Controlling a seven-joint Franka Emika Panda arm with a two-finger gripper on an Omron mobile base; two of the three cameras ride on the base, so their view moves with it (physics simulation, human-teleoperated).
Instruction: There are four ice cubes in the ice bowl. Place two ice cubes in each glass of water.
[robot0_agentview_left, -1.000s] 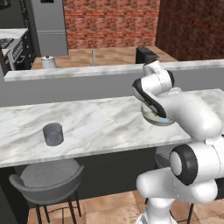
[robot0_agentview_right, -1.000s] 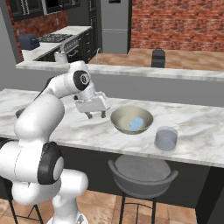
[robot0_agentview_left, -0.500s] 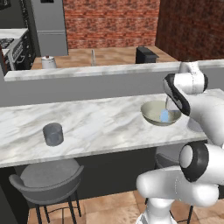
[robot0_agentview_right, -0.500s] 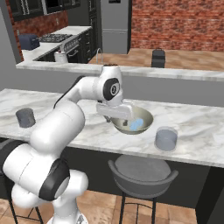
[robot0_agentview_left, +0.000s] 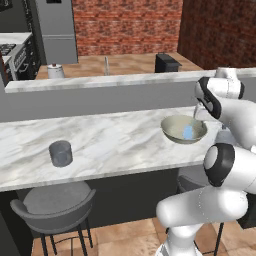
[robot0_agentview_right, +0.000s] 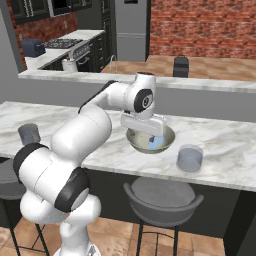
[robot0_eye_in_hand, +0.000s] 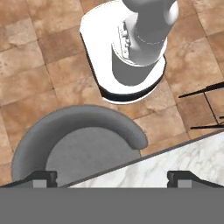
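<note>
The hand (robot0_agentview_right: 151, 137) hovers over the ice bowl (robot0_agentview_right: 136, 141) on the tabletop (robot0_agentview_right: 225, 150), fingers apart; one glass (robot0_agentview_right: 190, 159) sits at the bowl's four o'clock.

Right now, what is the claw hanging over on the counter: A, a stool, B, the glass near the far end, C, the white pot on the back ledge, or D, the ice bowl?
D: the claw sits just above the ice bowl, with pale-blue ice cubes inside it.
</note>
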